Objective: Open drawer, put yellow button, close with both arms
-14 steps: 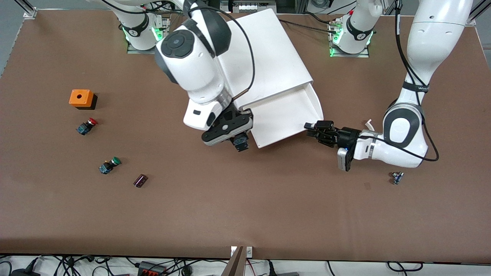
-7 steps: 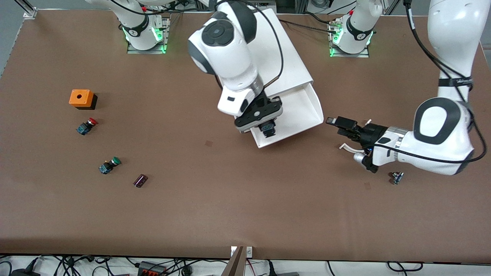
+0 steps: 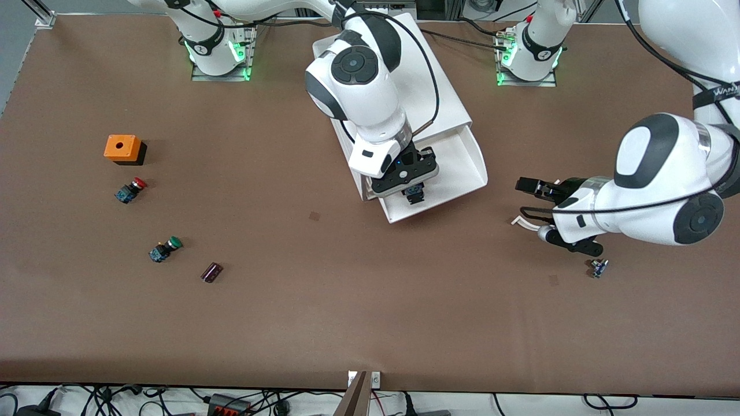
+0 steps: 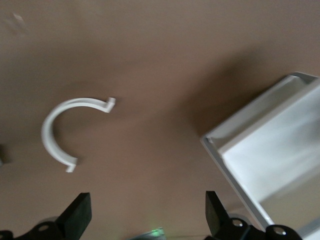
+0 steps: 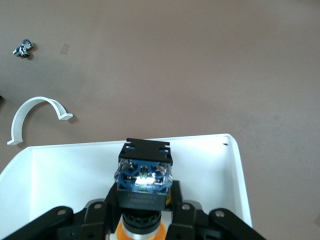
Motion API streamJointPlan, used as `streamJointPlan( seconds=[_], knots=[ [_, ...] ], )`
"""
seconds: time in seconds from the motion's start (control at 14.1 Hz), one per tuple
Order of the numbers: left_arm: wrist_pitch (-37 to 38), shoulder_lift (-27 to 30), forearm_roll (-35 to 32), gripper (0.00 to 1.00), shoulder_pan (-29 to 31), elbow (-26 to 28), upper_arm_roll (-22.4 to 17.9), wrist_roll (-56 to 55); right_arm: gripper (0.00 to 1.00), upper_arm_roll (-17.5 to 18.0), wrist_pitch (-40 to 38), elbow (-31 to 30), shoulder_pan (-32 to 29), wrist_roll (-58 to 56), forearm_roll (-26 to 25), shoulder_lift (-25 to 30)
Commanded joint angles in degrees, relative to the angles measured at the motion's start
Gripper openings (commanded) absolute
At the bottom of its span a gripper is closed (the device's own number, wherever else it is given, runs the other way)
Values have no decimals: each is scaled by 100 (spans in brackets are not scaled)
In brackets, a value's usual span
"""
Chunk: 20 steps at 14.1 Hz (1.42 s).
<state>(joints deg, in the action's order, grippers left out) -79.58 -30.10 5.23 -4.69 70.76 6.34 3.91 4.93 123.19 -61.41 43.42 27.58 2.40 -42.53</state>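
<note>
Over the open drawer [image 3: 457, 167], pulled out of the white cabinet [image 3: 404, 75], my right gripper [image 3: 414, 194] hangs clamped on the yellow button [image 5: 143, 180], its black-and-blue body pointing down into the tray. Toward the left arm's end of the table, my left gripper [image 3: 527, 198] hovers with its jaws spread wide and empty, a white plastic half-ring [image 4: 62, 132] lying on the brown tabletop [image 3: 347, 300] beneath it.

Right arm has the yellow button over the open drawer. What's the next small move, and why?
Probably lower the right pincer slightly and release. It is shut on the yellow button, which hangs over the open drawer, not resting in it. The left pincer is open over the table beside the drawer, clear of the drop.
</note>
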Motion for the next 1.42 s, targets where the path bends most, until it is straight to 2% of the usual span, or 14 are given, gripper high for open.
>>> streamJointPlan(
  seconds=[0.0, 0.43, 1.28, 1.35],
  knots=[
    [-233, -4, -978, 100, -102, -413, -19, -92, 0, -45, -85, 252, 184, 116, -11, -168],
    [-558, -13, -989, 100, 3, -537, -80, -847, 0, -45, -128, 252, 351, 133, -11, -326],
    [-620, -4, -980, 100, 12, -519, -63, -1147, 0, -36, -761, 296, 448, 116, -11, -326],
    [-620, -4, -980, 100, 12, -519, -54, -1156, 7, -45, -761, 409, 457, 125, -11, -326]
  ],
)
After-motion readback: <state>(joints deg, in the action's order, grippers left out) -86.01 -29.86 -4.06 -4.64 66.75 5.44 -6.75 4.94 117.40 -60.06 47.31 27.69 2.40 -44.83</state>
